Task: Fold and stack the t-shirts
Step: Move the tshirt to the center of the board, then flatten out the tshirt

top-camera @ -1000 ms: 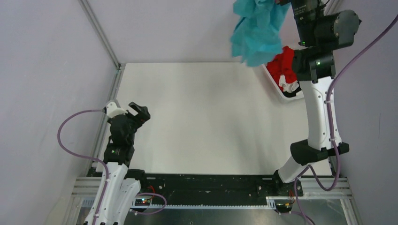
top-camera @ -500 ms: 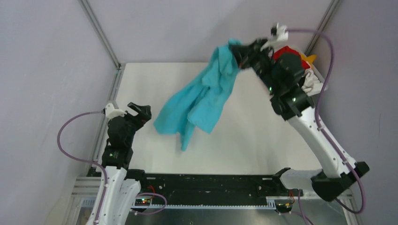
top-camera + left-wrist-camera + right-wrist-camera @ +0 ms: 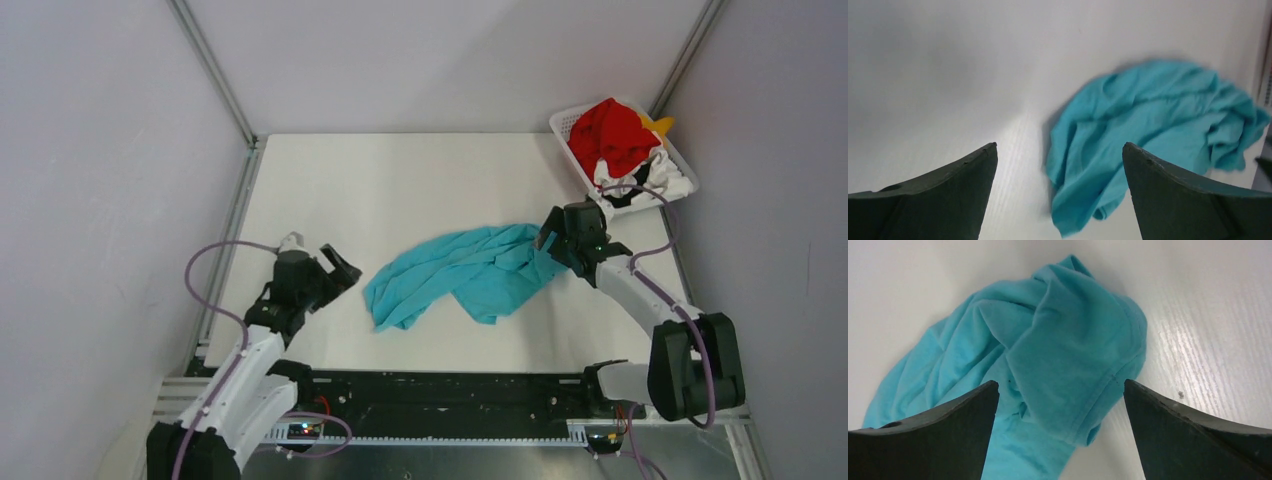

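A crumpled teal t-shirt (image 3: pixel 460 275) lies in a heap on the white table (image 3: pixel 400 180), mid-right. My right gripper (image 3: pixel 550 240) hovers low at its right end, jaws wide open. In the right wrist view the teal t-shirt (image 3: pixel 1058 355) lies loose under the right gripper (image 3: pixel 1060 385), gripped by neither finger. My left gripper (image 3: pixel 338 266) stands open just left of the shirt's left edge, apart from it. The left wrist view has the teal t-shirt (image 3: pixel 1148 130) ahead and to the right of the left gripper (image 3: pixel 1059 150). A red t-shirt (image 3: pixel 612 135), a white-and-black one (image 3: pixel 640 185) and a yellow one (image 3: pixel 660 125) sit bunched in the basket.
A white perforated basket (image 3: pixel 562 124) stands at the table's far right corner. Grey walls with metal posts (image 3: pixel 215 75) close in the table on the left, back and right. The black rail (image 3: pixel 440 390) with both arm bases runs along the near edge.
The right arm swung the teal t-shirt from high over the basket down onto the table and opened its jaws, letting go. The left arm moved down and right toward the shirt.
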Robot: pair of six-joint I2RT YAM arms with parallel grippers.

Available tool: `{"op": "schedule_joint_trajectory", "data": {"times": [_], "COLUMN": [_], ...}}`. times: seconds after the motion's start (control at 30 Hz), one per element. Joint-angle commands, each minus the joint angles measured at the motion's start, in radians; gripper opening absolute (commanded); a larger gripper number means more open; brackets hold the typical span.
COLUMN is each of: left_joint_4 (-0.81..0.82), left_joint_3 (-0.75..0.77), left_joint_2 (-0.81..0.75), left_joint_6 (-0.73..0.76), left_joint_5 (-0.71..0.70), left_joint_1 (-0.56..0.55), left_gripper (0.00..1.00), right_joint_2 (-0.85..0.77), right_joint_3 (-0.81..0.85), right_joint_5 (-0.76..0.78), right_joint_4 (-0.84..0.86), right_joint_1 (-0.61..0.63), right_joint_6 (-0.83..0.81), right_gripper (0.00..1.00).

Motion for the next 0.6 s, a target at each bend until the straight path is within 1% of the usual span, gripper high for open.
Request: {"op": "schedule_joint_trajectory", "data": {"times": [0.0, 0.1, 0.13, 0.23, 0.27, 0.3, 0.4, 0.47, 0.57], "left_joint_4": [0.004, -0.027, -0.035, -0.066, -0.069, -0.069, -0.066, -0.062, -0.051], "left_joint_3": [0.03, 0.006, -0.003, -0.039, -0.045, -0.055, -0.056, -0.049, -0.038], "left_joint_2": [0.081, 0.107, 0.107, 0.094, 0.087, 0.084, 0.107, 0.129, 0.167], "left_joint_6": [-0.006, -0.04, -0.054, -0.108, -0.123, -0.13, -0.135, -0.134, -0.138], "left_joint_5": [0.031, 0.014, 0.003, -0.042, -0.059, -0.089, -0.099, -0.102, -0.119], "left_joint_1": [-0.178, -0.307, -0.37, -0.468, -0.505, -0.518, -0.539, -0.553, -0.582], "left_gripper": [0.98, 0.99, 0.98, 0.98, 0.98, 0.98, 0.99, 0.94, 0.84], "right_joint_2": [-0.115, -0.204, -0.216, -0.25, -0.251, -0.249, -0.23, -0.22, -0.202], "right_joint_3": [0.036, 0.034, 0.032, 0.016, 0.015, 0.012, 0.01, 0.001, -0.024], "right_joint_5": [0.172, 0.221, 0.228, 0.267, 0.274, 0.278, 0.255, 0.231, 0.159], "right_joint_4": [-0.026, -0.107, -0.146, -0.216, -0.226, -0.237, -0.244, -0.233, -0.186], "right_joint_1": [0.046, 0.101, 0.137, 0.271, 0.297, 0.336, 0.369, 0.386, 0.452], "right_joint_6": [-0.003, -0.009, -0.01, -0.019, -0.02, -0.021, -0.008, 0.004, -0.006], "right_gripper": [0.99, 0.99, 1.0, 0.99, 0.99, 0.99, 0.99, 0.99, 1.0]}}
